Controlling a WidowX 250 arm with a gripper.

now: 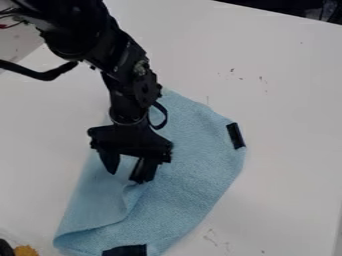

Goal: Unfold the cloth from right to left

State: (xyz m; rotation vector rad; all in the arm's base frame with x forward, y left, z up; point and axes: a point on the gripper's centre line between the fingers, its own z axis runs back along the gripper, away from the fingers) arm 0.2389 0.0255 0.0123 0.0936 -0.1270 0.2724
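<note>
Closing the claw (127, 176) from here risks a missed or shallow bite, as its fingers stand apart above the flat-lying folded area (100, 200); pressing too low could pin both layers and drag the whole cloth (194, 160) over the smooth counter (287, 75); cloth located beneath the arm (130, 65), extending to the bottom edge of view; dark patch (235, 136) noted at its right rim, dark strip (125, 250) at its lower rim; yellow-brown object (27, 251) at lower left, close to the cloth, a likely obstruction to a low leftward spread.
</note>
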